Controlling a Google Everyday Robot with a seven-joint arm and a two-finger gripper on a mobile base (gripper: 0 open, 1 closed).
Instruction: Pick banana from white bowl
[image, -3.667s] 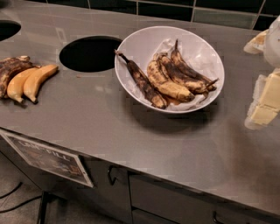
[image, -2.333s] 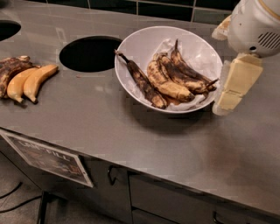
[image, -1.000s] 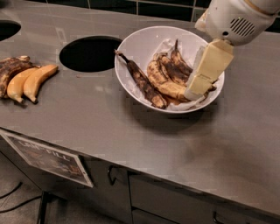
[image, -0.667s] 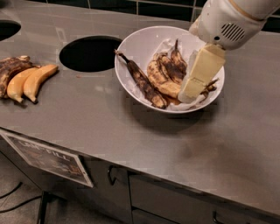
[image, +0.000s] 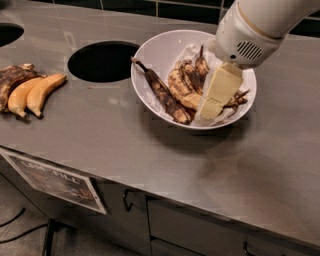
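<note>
The white bowl (image: 150, 55) stands on the steel counter, right of centre. In it lies the banana (image: 182, 87), a brown-blotched yellow cluster with a dark stem pointing to the back. A single slim, almost black banana (image: 161, 93) lies along its left side. My gripper (image: 212, 102), cream-coloured below a white arm housing (image: 250, 32), reaches down from the upper right over the right half of the bowl. It hovers above the cluster's right side and hides part of it.
A round hole (image: 102, 61) opens in the counter left of the bowl, and another (image: 7, 34) at the far left. Two smooth orange-yellow bananas (image: 37, 94) and a dark one (image: 11, 80) lie at the left edge. A label (image: 55, 181) hangs on the cabinet front.
My gripper came in from the right edge, moved left over the bowl's rim and came above the right side of the banana cluster. The bananas and bowl have not moved.
</note>
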